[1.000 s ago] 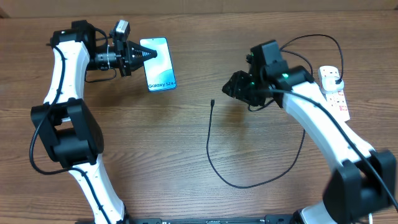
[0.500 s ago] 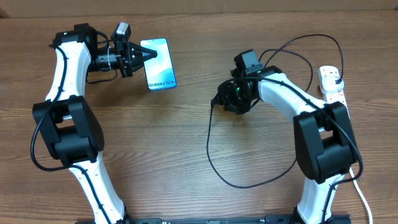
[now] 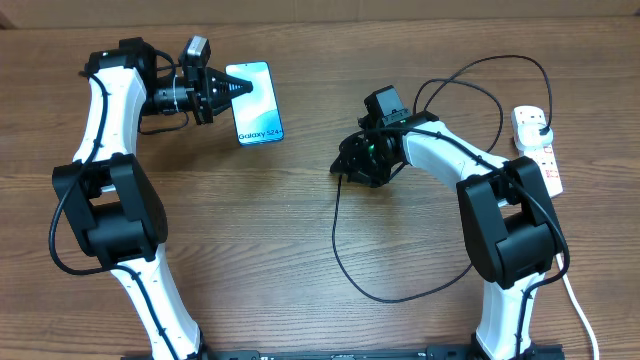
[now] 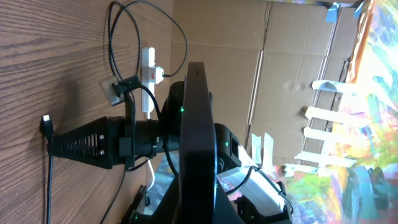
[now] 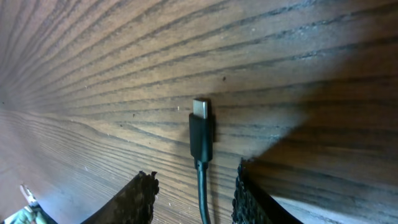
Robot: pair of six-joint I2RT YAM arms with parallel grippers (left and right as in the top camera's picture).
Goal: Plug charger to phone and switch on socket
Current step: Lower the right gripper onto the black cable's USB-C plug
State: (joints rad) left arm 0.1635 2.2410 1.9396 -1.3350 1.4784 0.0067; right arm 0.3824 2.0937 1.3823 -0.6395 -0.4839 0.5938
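Observation:
The phone [image 3: 256, 104], its screen lit, is held flat above the table's far left, with my left gripper [image 3: 234, 88] shut on its left side. In the left wrist view the phone [image 4: 198, 118] shows edge-on as a dark slab. The charger cable [image 3: 336, 240] loops across the middle of the table. Its small plug tip [image 5: 200, 132] lies flat on the wood. My right gripper [image 3: 346, 167] is low over that tip, open. The right fingers [image 5: 140, 198] stand either side of the cable with a gap on each side. The socket [image 3: 541, 152] lies at the far right.
The cable's far end curves over the back of the table to the socket's top end [image 3: 530, 122]. A thick white cord [image 3: 578, 310] runs from the strip down the right edge. Cardboard boxes [image 4: 292, 74] stand behind the table.
My right arm has swung left and down onto the cable's tip, and its jaws have narrowed a little. The left arm and phone have not moved.

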